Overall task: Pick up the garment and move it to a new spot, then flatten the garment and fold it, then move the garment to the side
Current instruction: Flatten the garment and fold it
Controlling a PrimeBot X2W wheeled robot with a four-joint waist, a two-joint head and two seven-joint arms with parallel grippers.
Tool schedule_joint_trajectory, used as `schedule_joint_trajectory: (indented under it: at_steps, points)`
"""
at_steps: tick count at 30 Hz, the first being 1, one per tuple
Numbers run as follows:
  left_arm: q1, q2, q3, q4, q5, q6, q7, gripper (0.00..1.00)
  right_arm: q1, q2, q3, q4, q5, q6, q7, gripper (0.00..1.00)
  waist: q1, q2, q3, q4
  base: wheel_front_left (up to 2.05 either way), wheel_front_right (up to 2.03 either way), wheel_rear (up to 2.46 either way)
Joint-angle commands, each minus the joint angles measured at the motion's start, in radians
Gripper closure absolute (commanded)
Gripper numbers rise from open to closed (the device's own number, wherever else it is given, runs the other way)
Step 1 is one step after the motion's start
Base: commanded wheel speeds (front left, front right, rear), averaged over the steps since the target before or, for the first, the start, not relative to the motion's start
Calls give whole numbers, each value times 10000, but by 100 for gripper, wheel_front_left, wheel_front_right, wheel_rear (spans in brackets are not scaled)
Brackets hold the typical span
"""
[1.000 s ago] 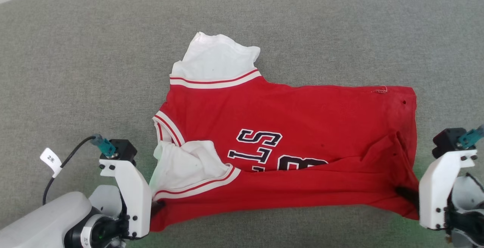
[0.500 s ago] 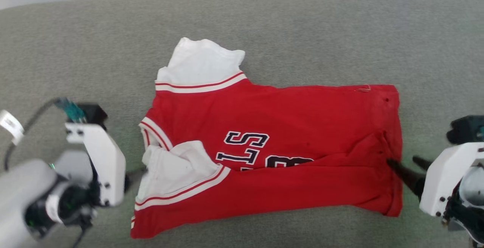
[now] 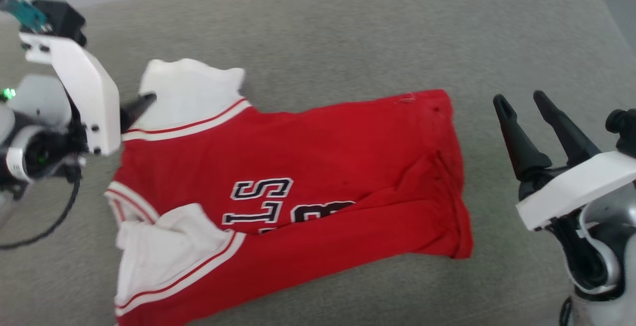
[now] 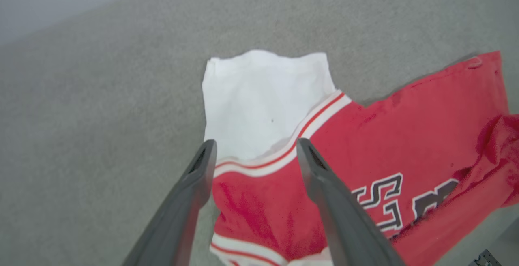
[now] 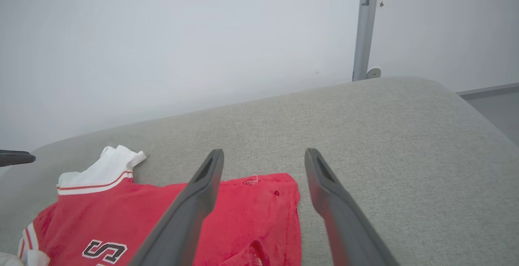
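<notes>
While my left gripper (image 4: pixel 255 143) and right gripper (image 5: pixel 263 152) both gape empty, garment (image 3: pixel 308 157) lies below, half-folded; white sleeve (image 4: pixel 259 95) ahead of left jaws could bunch if pinched carelessly, skewing fold

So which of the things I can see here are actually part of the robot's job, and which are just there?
Part of the job: large red sports jersey with white sleeves and black-and-white lettering; left gripper, open, close by it; right gripper, open, clear of the jersey.
Just there: grey fabric-covered surface under it; grey metal post against the pale wall.
</notes>
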Motion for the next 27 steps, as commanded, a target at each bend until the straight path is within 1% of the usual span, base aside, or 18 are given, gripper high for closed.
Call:
schedule_joint_trajectory:
  at_steps: [1,4,7,9,10,13,19,23,24,25,26,27]
  points:
    - [-236,-210,39,565,186,-317,-198,0,-128,78,153,249,-163,-1,-618,0,0,0,284,-546,0,0,0]
    - [-561,-454,48,1631,416,-807,-520,0,-303,171,419,641,-322,-1,-1544,0,0,0,428,-937,0,0,0]
    - [-814,-676,-31,2672,826,-1199,-911,0,-419,237,781,1016,-419,-1,-2133,0,0,0,569,-1262,0,0,0]
    - [-880,-867,-1,3430,759,-1335,-1004,0,-500,271,1047,1197,-414,-1,-2365,0,0,0,671,-1444,0,0,0]
    - [-880,-867,-1,3430,759,-1335,-1004,0,-500,271,1047,1197,-414,-1,-2365,0,0,0,671,-1444,0,0,0]
    - [-1075,-1095,-131,4435,868,-1522,-896,0,-584,299,1286,1399,-329,-1,-2535,0,0,0,812,-1598,0,0,0]
    - [-1262,-1601,-347,6182,928,-1763,-595,0,-859,209,1596,1605,-211,-1,-2127,0,0,0,995,-1729,0,0,0]
    - [-1271,-2014,-507,7213,889,-1761,-172,0,-1176,45,1838,1815,-126,-1,-1394,0,0,0,1062,-1671,0,0,0]
    - [-1260,-2088,-569,7445,899,-1763,-9,0,-1314,-89,1972,1881,-151,-1,-1177,0,0,0,1073,-1650,0,0,0]
    - [-1223,-2209,-621,7650,818,-1834,225,57,-1435,-199,2025,1967,-157,-3,-954,0,0,0,1088,-1623,0,0,0]
    - [-1170,-2356,-702,7812,728,-1882,546,100,-1526,-197,1977,2098,-66,-4,-707,0,0,0,1100,-1584,0,0,0]
    - [-1163,-2487,-769,7961,701,-1949,804,100,-1696,-269,2067,2218,-43,0,-417,0,0,0,1113,-1531,0,0,0]
